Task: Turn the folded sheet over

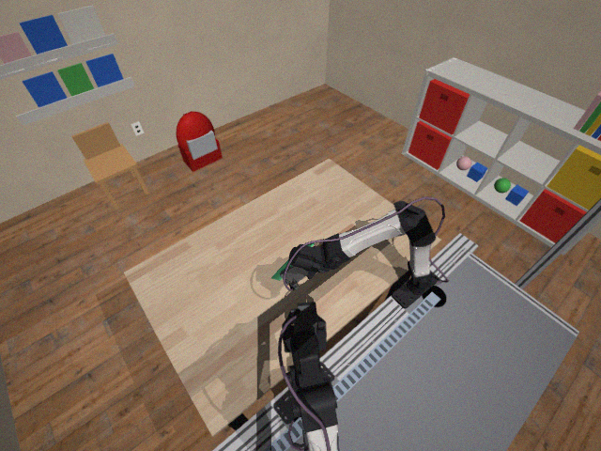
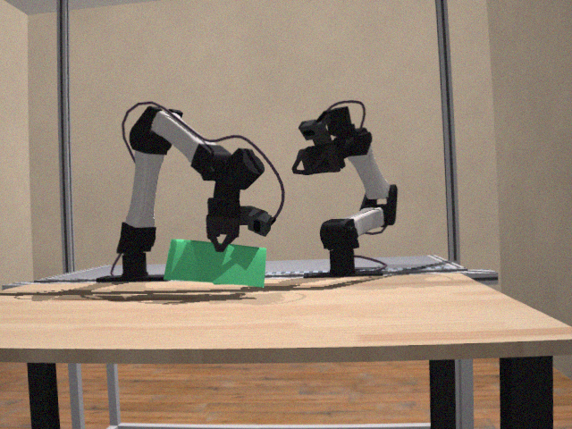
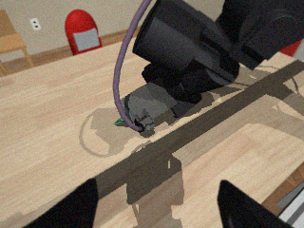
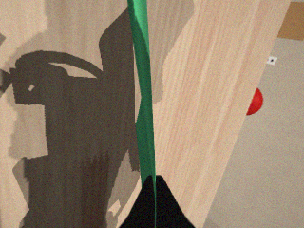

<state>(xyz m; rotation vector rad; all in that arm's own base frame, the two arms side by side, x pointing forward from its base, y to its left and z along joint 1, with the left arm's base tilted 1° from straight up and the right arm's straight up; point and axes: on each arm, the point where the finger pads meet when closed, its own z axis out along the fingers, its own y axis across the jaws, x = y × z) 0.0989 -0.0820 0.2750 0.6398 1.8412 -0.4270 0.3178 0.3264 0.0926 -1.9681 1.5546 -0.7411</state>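
Right tool (image 1: pixel 297 259) (image 2: pixel 222 249) (image 4: pixel 155 179) closed, folded green sheet (image 1: pixel 279 271) (image 2: pixel 214 267) (image 3: pixel 118 122) (image 4: pixel 146 109) pinched by upper edge — sheet upright, left of centre in exterior view, over worktop (image 1: pixel 208 252) (image 2: pixel 323 318) (image 3: pixel 43 109) (image 4: pixel 204 95); bottom-edge contact unclear. Left tool (image 1: pixel 303 313) (image 2: pixel 296 170) (image 3: pixel 158 184) raised, partly open — holding nothing, apart from sheet.

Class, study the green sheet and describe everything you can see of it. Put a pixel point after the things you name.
The green sheet (image 1: pixel 279 271) (image 2: pixel 194 263) (image 3: pixel 119 122) (image 4: pixel 146 109) looks like thin, matte paper. It hangs upright, nearly edge-on in the right wrist view, pinched at its upper edge by the right gripper (image 2: pixel 221 249) (image 4: pixel 155 178). Angular shadows cross its broad face. Its lower edge is near the table (image 2: pixel 369 318); contact is unclear, as are its folds.
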